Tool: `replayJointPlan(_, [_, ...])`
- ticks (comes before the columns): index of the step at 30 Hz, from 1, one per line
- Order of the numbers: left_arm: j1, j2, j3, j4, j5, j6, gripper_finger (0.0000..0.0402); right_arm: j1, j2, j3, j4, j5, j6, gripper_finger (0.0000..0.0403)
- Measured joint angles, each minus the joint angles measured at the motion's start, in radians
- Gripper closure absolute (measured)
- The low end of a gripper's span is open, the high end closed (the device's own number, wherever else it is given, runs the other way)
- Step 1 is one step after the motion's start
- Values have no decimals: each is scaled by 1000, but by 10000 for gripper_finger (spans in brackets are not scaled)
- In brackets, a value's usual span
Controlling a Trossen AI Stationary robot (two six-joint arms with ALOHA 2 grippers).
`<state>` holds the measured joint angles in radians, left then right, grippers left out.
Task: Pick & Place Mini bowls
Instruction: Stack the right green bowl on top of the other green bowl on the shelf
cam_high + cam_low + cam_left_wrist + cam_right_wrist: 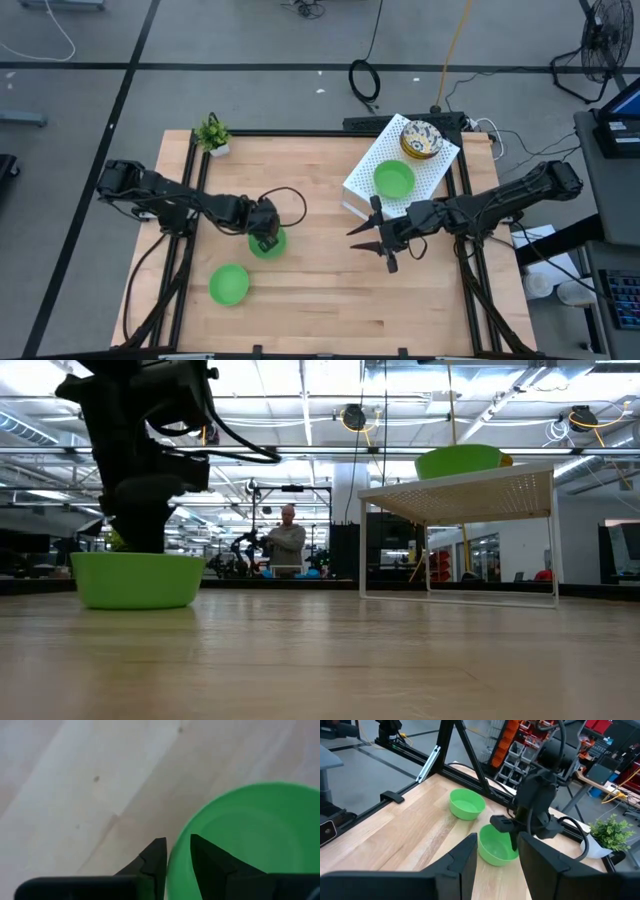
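My left gripper [265,238] is part open around the rim of a bright green mini bowl [268,245] near the table's middle. That bowl shows in the low view [135,580] with its base on the wood. A second green bowl [229,284] rests on the table nearer the front left. A third green bowl [394,179] and a floral cream bowl [421,140] sit on a white perforated rack [437,170]. My right gripper [375,238] is open and empty, right of centre, pointing toward the left arm. Other floral bowls do not show. My left gripper has the green bowl's rim [176,865] between its fingers, one finger [210,865] inside the bowl and one [154,861] outside. The fingers come from above, pointing down. The bowl sits upright with its base on the table [135,605].
A small potted plant [212,134] stands at the far left corner. The white rack takes up the far right part of the table, standing on thin legs [362,545]. Bare wood [330,300] lies between the arms and toward the near edge. A person [287,540] stands far behind the table.
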<state>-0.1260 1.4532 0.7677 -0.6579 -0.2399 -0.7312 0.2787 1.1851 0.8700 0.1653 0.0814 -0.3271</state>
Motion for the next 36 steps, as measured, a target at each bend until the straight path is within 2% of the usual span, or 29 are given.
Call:
replayJointPlan(4, [11, 0, 0, -10, 30, 27, 319, 0, 0, 0, -11, 0, 0, 273])
replayJointPlan(9, [20, 0, 0, 4, 30, 55, 382, 0, 0, 0, -11, 0, 0, 273])
replayJointPlan(12, [27, -2, 2, 37, 25, 85, 389, 0, 0, 0, -11, 0, 0, 273])
replayJointPlan(15, [26, -2, 8, 69, -31, 127, 394, 0, 0, 0, -11, 0, 0, 273])
replayJointPlan(19, [26, -2, 48, 76, -194, 181, 395, 0, 0, 0, -10, 0, 0, 273])
replayJointPlan(24, [25, 0, 117, 74, -326, 270, 396, -1, 0, 0, -10, 0, 0, 273])
replayJointPlan(30, [20, 0, 174, 70, -400, 331, 397, -1, 0, 0, -14, 0, 0, 273])
replayJointPlan(36, [5, -7, 219, 20, -398, 356, 397, -1, 0, 0, -20, 0, 0, 273])
